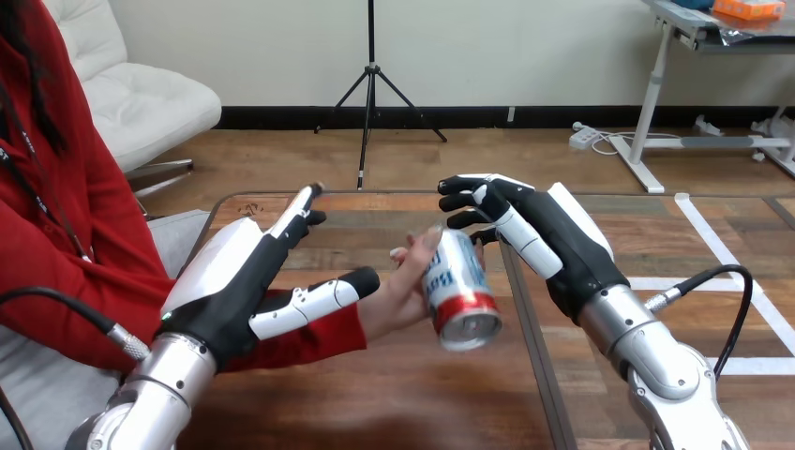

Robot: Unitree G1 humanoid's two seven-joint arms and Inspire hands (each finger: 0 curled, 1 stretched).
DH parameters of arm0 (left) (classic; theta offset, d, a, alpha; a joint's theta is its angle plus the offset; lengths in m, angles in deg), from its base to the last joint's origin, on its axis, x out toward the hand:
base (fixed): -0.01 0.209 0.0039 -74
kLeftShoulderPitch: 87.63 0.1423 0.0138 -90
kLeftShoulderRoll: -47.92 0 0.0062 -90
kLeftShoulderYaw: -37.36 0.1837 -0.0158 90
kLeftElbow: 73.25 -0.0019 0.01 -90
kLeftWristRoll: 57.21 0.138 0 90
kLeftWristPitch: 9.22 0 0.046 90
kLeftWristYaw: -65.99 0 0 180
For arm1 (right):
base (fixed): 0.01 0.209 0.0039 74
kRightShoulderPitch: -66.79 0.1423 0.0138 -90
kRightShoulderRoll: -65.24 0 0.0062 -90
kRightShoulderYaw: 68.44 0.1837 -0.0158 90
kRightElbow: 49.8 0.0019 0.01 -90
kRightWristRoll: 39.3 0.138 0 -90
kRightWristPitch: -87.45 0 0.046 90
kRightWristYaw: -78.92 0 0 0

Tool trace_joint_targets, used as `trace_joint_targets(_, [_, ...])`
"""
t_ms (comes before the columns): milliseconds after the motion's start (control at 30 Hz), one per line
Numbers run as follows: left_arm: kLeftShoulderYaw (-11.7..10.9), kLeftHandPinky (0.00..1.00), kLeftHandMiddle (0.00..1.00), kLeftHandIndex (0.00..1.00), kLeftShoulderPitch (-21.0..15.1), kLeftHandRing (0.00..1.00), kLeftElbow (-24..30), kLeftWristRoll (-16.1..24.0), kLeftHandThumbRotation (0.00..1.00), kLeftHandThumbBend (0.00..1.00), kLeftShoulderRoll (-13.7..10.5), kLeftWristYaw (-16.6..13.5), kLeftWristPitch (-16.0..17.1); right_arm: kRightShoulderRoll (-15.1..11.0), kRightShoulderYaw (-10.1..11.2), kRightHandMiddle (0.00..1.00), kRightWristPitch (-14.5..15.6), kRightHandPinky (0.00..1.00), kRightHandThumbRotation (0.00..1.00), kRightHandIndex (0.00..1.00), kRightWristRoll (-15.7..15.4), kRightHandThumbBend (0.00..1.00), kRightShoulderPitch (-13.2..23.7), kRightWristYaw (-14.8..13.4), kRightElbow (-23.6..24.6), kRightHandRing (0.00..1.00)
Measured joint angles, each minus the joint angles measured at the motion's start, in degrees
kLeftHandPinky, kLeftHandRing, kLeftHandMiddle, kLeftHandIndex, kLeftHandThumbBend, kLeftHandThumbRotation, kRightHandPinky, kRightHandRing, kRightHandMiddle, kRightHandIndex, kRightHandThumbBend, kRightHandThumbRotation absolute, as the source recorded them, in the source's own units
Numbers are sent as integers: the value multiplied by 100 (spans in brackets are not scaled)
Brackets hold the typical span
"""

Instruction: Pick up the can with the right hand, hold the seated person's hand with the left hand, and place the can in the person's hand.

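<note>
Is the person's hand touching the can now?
Touching. In the head view the person's hand lies with its fingers against the side of the can, with no gap; the person grips the can.

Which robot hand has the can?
Neither; the person's hand holds the can. The left hand is open and straight, holding nothing.

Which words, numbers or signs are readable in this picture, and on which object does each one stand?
On the can, held in the person's hand: blue lettering on its white part, too small to read.
On the left hand and the table: no text seen.
</note>
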Motion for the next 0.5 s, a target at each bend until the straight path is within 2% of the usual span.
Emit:
trace_joint_targets(233, [23, 95, 97, 99, 33, 98, 26, 346, 100, 81, 0, -29, -83, 1, 0, 75, -3, 62, 100, 74, 30, 92, -93, 43, 187, 72])
trace_joint_targets(500, [48, 99, 100, 96, 70, 100, 81, 590, 100, 78, 0, -20, -228, 1, 0, 75, -17, 60, 100, 72, 122, 92, -145, 72, 377, 71])
